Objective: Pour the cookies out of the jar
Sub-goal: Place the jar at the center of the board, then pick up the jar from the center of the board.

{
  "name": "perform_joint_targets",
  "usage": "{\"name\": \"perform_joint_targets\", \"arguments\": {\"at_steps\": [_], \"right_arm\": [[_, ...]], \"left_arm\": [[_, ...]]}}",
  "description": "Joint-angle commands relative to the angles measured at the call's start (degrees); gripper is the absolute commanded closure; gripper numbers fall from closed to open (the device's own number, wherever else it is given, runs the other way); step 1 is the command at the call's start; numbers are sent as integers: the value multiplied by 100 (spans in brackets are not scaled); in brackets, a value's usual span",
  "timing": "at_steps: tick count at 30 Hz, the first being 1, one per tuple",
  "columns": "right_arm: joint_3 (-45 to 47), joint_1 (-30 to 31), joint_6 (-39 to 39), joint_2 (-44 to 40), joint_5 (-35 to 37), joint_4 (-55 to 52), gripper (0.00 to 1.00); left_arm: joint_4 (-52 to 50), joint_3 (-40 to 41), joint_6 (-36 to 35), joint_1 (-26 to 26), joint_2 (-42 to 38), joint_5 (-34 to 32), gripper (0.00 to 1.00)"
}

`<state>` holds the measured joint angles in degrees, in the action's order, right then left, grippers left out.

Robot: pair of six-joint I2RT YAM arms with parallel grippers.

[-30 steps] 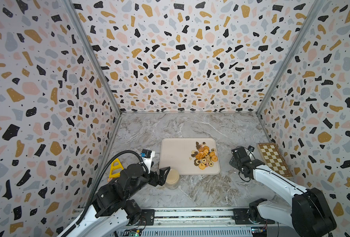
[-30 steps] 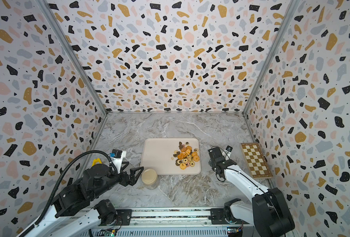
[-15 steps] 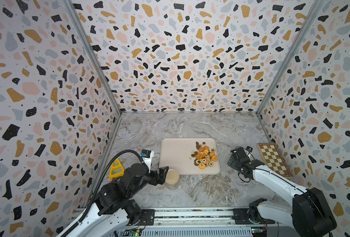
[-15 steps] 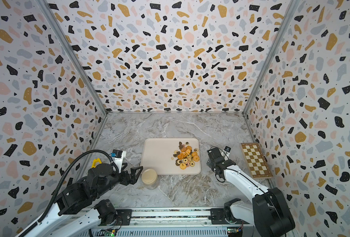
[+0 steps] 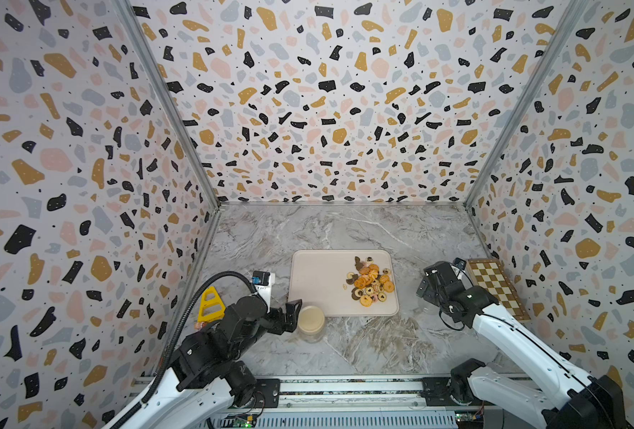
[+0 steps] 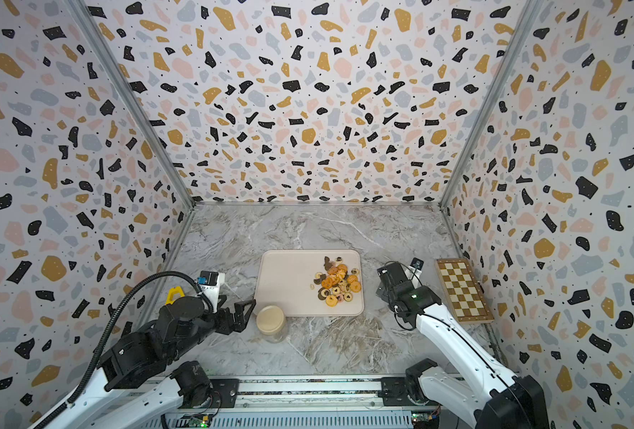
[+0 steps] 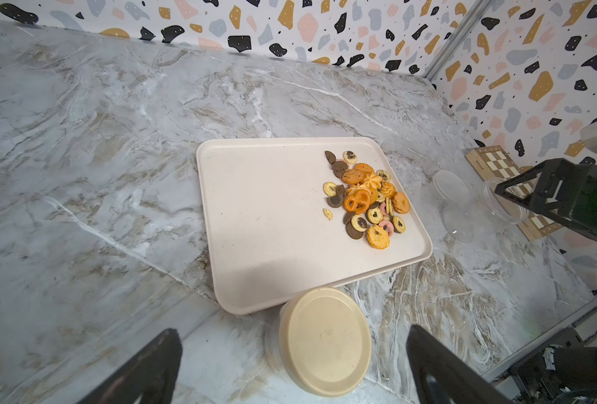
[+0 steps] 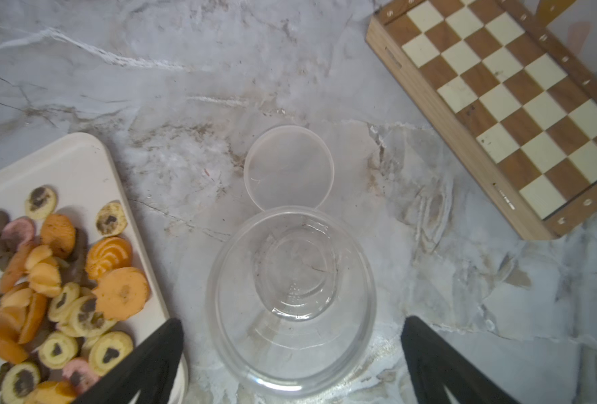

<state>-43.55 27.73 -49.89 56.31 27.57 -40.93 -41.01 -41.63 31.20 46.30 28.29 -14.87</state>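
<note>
Golden-orange, dark brown, cream and pink: found the cookies (image 5: 370,282) in those shades, already out and heaped loosely on the right-hand part of a pale cream tray (image 5: 319,282). Saw that tray lying flat near the middle of the grey marbled worktop (image 5: 345,230). Spotted the clear jar (image 8: 290,307) off the tray, on the worktop between the tray and a wooden chessboard (image 5: 495,288), with nothing inside. Looked straight into its mouth from the right wrist view, and saw the jar standing upright. Noted a clear lid (image 8: 289,168) flat on the worktop just beyond the jar, edges overlapping in that view. Found the right pincer (image 8: 291,319) spread wide, one finger (image 8: 150,360) to each side of the jar's mouth, touching neither side and gripping nothing. Found the left pincer (image 7: 292,328) likewise spread wide and holding nothing, just short of a beige-capped jar (image 7: 325,339) standing at the tray's near left corner. Noticed a yellow plastic piece (image 5: 209,304) at the worktop's left edge.
</note>
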Motion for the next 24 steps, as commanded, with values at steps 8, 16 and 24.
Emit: {"name": "perform_joint_targets", "arguments": {"at_steps": [8, 16, 24], "right_arm": [[-1902, 2029, -769, 137, 722, -2176, 1], [-1824, 4126, -3, 531, -645, -240, 1], [-2661, 5165, 639, 2221, -900, 514, 0]], "left_arm": [[-347, -282, 269, 9, 436, -416, 1], [-580, -310, 1016, -1533, 959, 866, 1], [-133, 39, 1112, -3779, 1466, 3210, 1]]}}
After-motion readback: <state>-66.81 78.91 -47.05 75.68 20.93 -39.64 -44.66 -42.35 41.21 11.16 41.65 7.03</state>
